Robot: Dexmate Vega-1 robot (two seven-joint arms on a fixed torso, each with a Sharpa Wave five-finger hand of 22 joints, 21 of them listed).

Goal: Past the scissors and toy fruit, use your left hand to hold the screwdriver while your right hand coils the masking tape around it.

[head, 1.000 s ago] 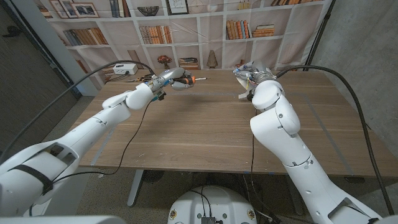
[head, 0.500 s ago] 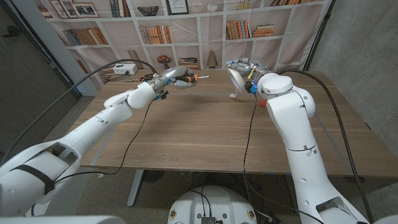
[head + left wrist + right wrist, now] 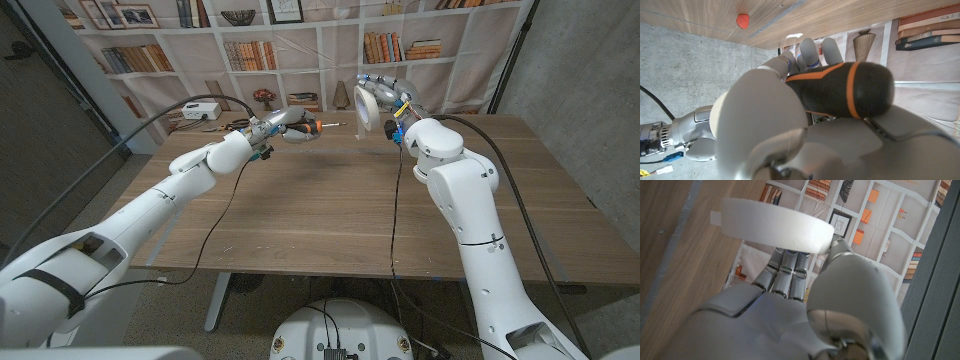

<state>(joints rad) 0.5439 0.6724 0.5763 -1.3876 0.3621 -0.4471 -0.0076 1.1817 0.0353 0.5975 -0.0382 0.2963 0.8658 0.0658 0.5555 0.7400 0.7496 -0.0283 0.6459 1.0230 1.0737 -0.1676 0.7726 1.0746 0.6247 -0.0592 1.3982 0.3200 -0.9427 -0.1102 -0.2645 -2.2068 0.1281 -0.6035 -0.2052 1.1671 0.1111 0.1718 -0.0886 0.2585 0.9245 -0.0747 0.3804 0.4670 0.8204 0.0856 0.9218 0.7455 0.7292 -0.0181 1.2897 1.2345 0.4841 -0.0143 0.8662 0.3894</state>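
My left hand (image 3: 278, 129) grips the screwdriver (image 3: 312, 126) by its black and orange handle (image 3: 840, 90), raised above the far part of the wooden table (image 3: 320, 215). The thin shaft points toward the right hand. My right hand (image 3: 388, 100) holds the white masking tape roll (image 3: 366, 106) in the air, a short gap to the right of the screwdriver tip and slightly higher. In the right wrist view the fingers (image 3: 785, 272) pinch the tape ring (image 3: 775, 227) from beneath. The tape does not touch the shaft.
A red toy strawberry (image 3: 742, 20) lies on the table. A white box (image 3: 200, 110) and small tools (image 3: 233, 125) sit at the table's far left edge. Black cables (image 3: 215, 215) trail from both arms across the table. A bookshelf backdrop stands behind.
My right arm has swung left and upward, carrying the tape roll toward the screwdriver tip. My left hand has edged slightly right with the screwdriver.
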